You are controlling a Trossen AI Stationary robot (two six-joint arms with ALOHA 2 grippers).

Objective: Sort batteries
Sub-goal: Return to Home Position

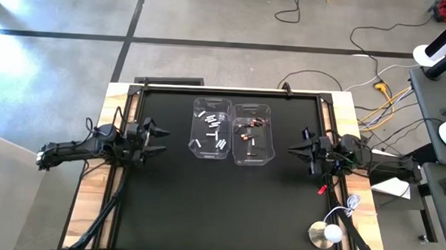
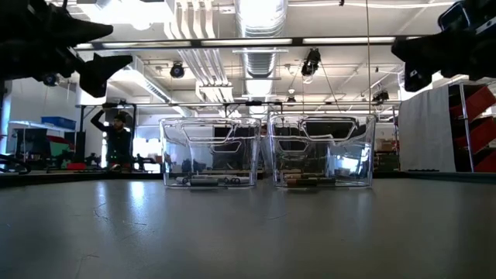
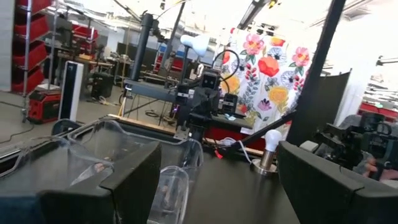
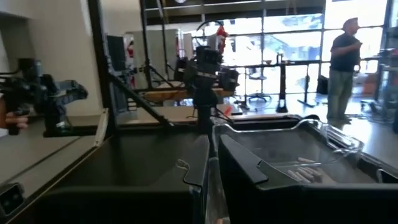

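Left claw [image 1: 165, 139] hangs open and empty above the mat [image 1: 204, 207], just off the outer side of the left bin [image 1: 195, 148]. Its wrist view shows the two fingers [image 3: 130, 180] set wide apart with nothing between them. Right claw [image 1: 291, 149] hangs likewise beside the right bin [image 1: 270, 159], its fingers [image 4: 249, 168] drawn almost together and gripping nothing.

From each claw the batteries lie inward, toward the table's middle. The left arm is nearer the white ones, the right arm nearer the dark. White batteries [image 1: 213, 132] lie scattered in the left bin at mixed angles. Dark batteries [image 1: 251, 134] lie in the right bin, mostly crosswise. No loose cell shows on the mat. Sorting looks finished; only drawing both arms back seems left.
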